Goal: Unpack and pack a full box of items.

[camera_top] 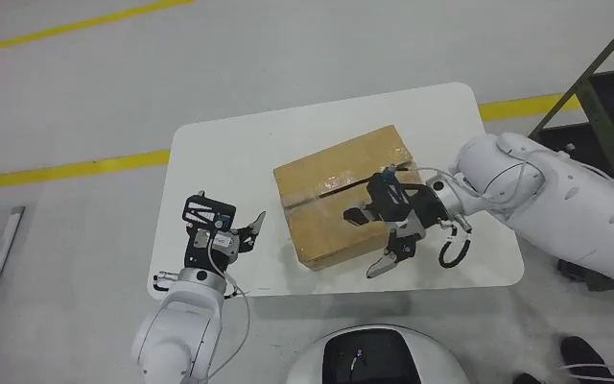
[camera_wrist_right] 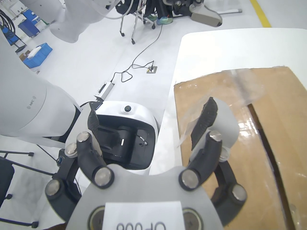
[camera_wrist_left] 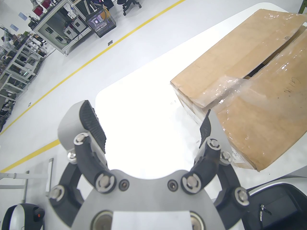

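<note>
A brown cardboard box (camera_top: 345, 192) lies in the middle of the white table (camera_top: 230, 154), its top flaps shut with a dark slit between them. Clear tape (camera_wrist_left: 223, 92) runs over the seam and hangs loose at the box's end. My right gripper (camera_top: 370, 240) is open at the box's near side; one finger (camera_wrist_right: 208, 118) is over the box top (camera_wrist_right: 239, 132), the other (camera_wrist_right: 92, 120) is out over bare table. My left gripper (camera_top: 230, 226) is open above bare table, a little to the left of the box (camera_wrist_left: 251, 84), holding nothing (camera_wrist_left: 150, 125).
The table's front edge (camera_top: 317, 288) runs just below both grippers. Bare table surface (camera_wrist_left: 144, 96) lies between the left gripper and the box. A dark metal frame (camera_top: 585, 86) stands off the table's right corner. A yellow line (camera_top: 77, 168) crosses the floor.
</note>
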Robot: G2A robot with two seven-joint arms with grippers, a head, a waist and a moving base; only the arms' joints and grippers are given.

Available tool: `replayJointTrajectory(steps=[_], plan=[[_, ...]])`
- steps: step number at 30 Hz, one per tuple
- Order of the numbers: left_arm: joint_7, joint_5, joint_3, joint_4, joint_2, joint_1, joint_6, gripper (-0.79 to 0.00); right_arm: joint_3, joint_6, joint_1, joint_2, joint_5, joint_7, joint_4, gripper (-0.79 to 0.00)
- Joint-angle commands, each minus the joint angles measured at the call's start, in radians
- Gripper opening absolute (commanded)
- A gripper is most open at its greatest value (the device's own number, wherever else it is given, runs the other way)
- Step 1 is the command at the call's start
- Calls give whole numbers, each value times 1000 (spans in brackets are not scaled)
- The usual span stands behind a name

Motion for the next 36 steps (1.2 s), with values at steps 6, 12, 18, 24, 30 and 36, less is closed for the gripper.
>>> replayJointTrajectory(steps=[6, 12, 18, 24, 30, 36], plan=[[0, 0, 0, 0, 0, 0, 0, 0, -48, 0, 88, 64, 24, 0, 16, 0], [0, 0, 0, 0, 0, 0, 0, 0, -47, 0, 95, 109, 2, 0, -19, 0], [0, 0, 0, 0, 0, 0, 0, 0, -31, 1, 96, 163, -46, 1, -48, 0], [0, 0, 0, 0, 0, 0, 0, 0, 40, 15, 86, 210, -109, -6, -92, 0], [0, 0, 0, 0, 0, 0, 0, 0, 110, 79, 18, 226, -202, -164, -139, 0], [0, 0, 0, 0, 0, 0, 0, 0, 62, 62, -95, 204, 40, -300, -55, 0]])
